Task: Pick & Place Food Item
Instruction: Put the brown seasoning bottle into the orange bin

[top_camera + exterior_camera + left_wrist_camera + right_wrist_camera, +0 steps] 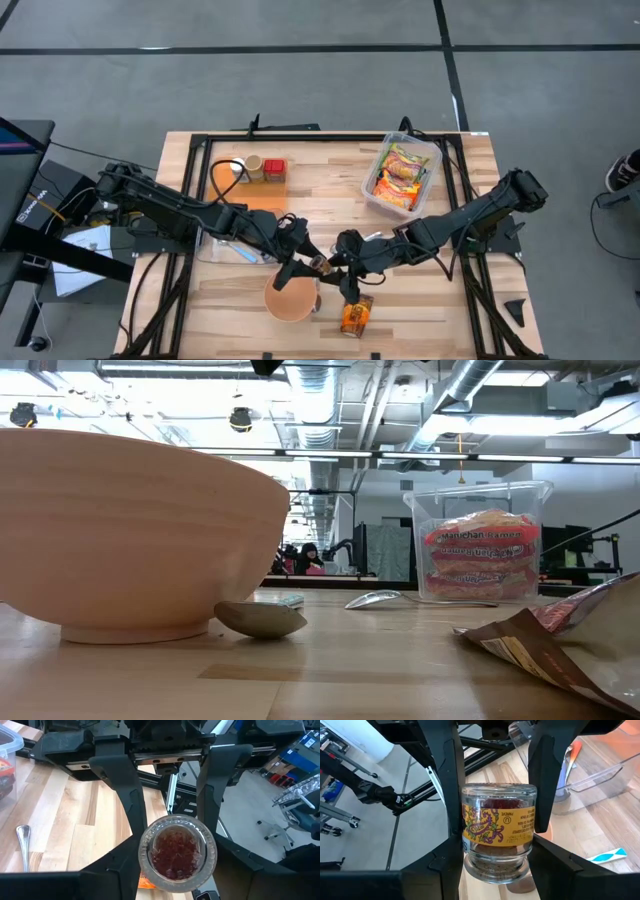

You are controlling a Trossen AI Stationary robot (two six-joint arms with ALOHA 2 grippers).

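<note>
Both hands are around a jar (499,832) of red spice.

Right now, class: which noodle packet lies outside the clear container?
The orange packet beside the wooden bowl; the others sit inside the container.

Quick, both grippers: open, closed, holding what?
Left gripper: around the jar's top; grip cannot be told.
Right gripper: part open around the jar.

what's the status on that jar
Right end effector part open around glass spice jar. Left end effector around same jar, above wooden bowl. Nothing in the way.
</note>
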